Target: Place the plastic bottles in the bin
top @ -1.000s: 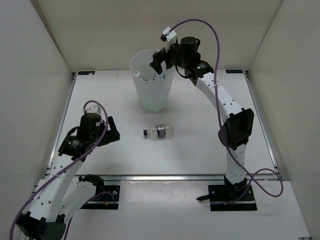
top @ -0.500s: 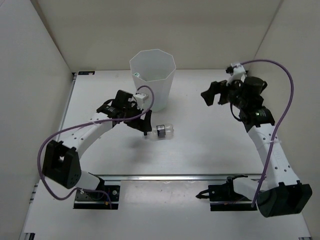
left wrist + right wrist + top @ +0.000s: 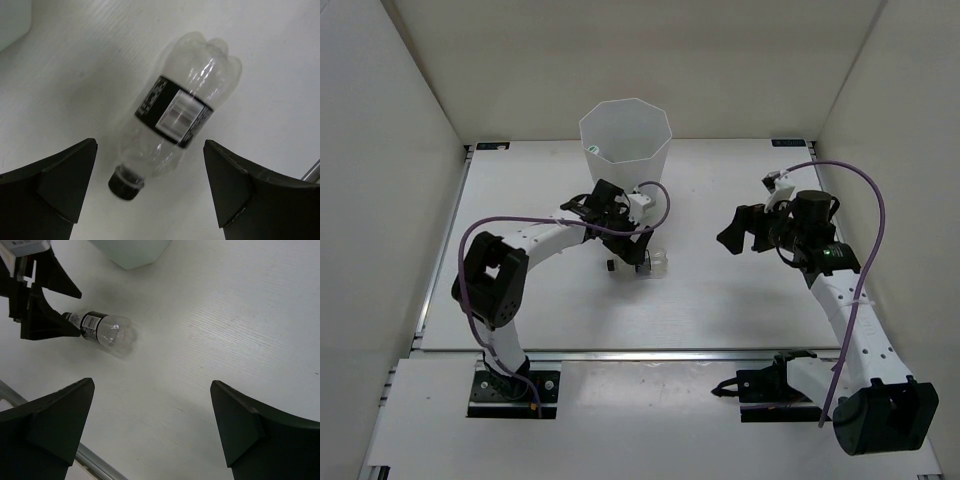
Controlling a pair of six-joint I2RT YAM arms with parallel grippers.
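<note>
A clear bottle with a black label and black cap (image 3: 172, 127) lies on its side on the table, also seen in the top view (image 3: 645, 264) and the right wrist view (image 3: 105, 331). My left gripper (image 3: 628, 257) hangs over it, open, fingers either side of the cap end (image 3: 150, 192). The tall white faceted bin (image 3: 624, 150) stands at the back centre; a bit of green shows inside its rim. My right gripper (image 3: 738, 230) is open and empty above bare table to the right (image 3: 152, 427). The other bottles are out of view.
White walls enclose the table on the left, back and right. A metal rail (image 3: 650, 352) runs along the near edge. The bin's base shows at the top of the right wrist view (image 3: 132, 251).
My right gripper left the bin's rim and swung out to the right and down, empty. My left arm reached from the near left to over the lying bottle.
</note>
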